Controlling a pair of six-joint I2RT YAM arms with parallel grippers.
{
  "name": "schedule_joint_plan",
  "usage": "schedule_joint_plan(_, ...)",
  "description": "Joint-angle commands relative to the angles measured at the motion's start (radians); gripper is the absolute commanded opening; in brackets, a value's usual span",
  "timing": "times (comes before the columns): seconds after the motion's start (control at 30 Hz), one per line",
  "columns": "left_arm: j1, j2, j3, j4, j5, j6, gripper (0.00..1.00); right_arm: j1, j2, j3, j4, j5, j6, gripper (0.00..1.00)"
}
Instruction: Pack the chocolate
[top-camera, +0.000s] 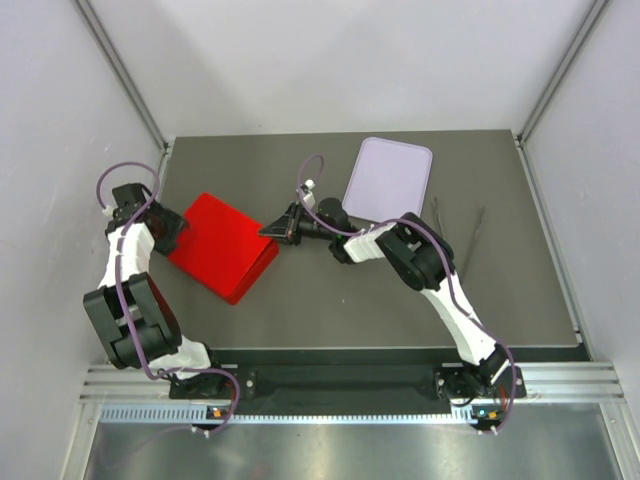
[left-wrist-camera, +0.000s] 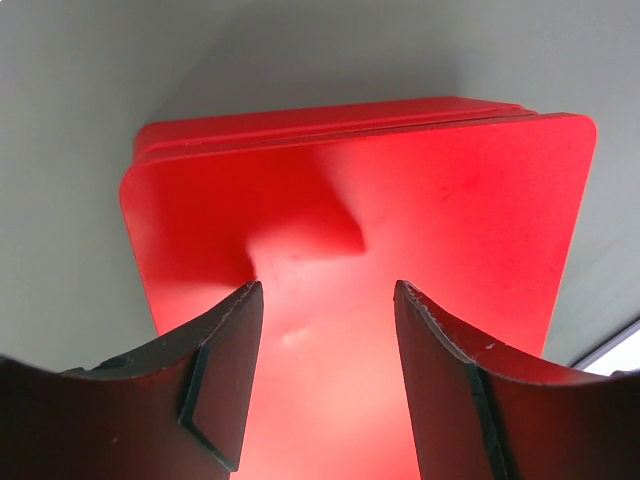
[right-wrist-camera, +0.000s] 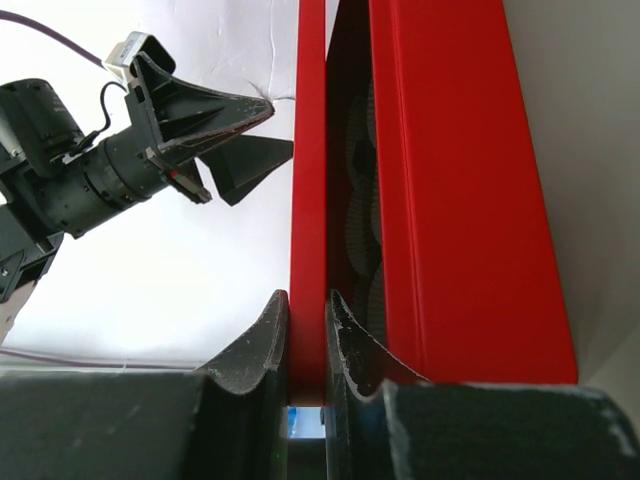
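On worktop (top-camera: 330, 310), red lid (right-wrist-camera: 308, 150) ajar over red box (right-wrist-camera: 450, 200); right end effector (right-wrist-camera: 308, 298) pinches lid edge. In gap dark fluted cups (right-wrist-camera: 360, 220) show, chocolate hidden. Spread left end effector (left-wrist-camera: 325, 290) faces lid, apart

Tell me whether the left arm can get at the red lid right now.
Likely yes: the left hand is open, facing the red lid up close, nothing between; the right hand only pinches one edge.

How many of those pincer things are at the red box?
2. The left pincer stands open at the left side of the red box; the right pincer pinches the lid at its right corner.
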Motion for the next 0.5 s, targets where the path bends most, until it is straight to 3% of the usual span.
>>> schedule_joint_plan(0.0,0.009,-0.003,-0.011,0.053,-0.002,0.004,0.6,0.009,0.008,0.064,0.052,0.011,-0.014,0.0)
schedule_joint_plan(0.23,0.007,0.034,-0.023,0.073,-0.005,0.009,0.59,0.007,0.005,0.069,0.029,0.016,-0.028,0.01)
schedule_joint_plan(0.47,0.007,0.052,-0.034,0.075,-0.011,0.012,0.59,-0.01,-0.024,0.015,0.042,0.024,-0.031,0.11)
